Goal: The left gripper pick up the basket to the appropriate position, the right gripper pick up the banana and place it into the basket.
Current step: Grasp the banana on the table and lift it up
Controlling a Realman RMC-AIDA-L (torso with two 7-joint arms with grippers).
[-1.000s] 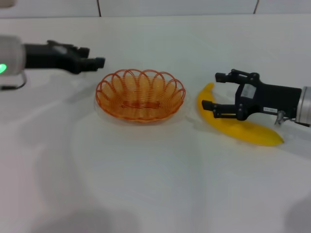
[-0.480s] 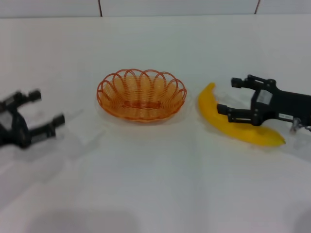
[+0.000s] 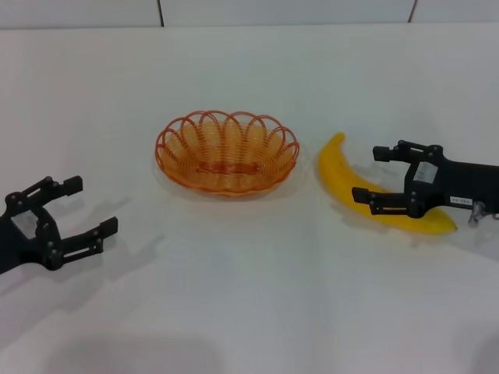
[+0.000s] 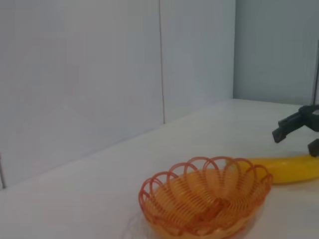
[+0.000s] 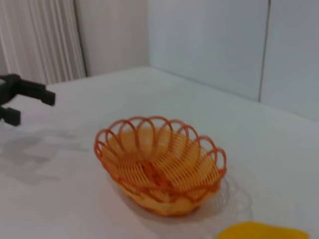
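The orange wire basket (image 3: 226, 152) stands upright and empty at the table's middle. The yellow banana (image 3: 340, 170) lies on the table just right of it, apart from it. My right gripper (image 3: 368, 174) is open, reaching in from the right; one finger crosses the banana's middle, the other is behind it, and it grips nothing. My left gripper (image 3: 92, 206) is open and empty at the front left, well away from the basket. The left wrist view shows the basket (image 4: 207, 199), the banana (image 4: 286, 169) and the right gripper (image 4: 296, 130). The right wrist view shows the basket (image 5: 159, 169), the banana's tip (image 5: 264, 232) and the left gripper (image 5: 20, 99).
The white table (image 3: 249, 296) runs wide around the things. A pale panelled wall (image 3: 281, 11) stands along its far edge. Nothing else lies on the table.
My left gripper has drawn away from the basket's left rim to the front left and now shows its open claw. My right gripper has shifted slightly right. The basket and banana stayed put.
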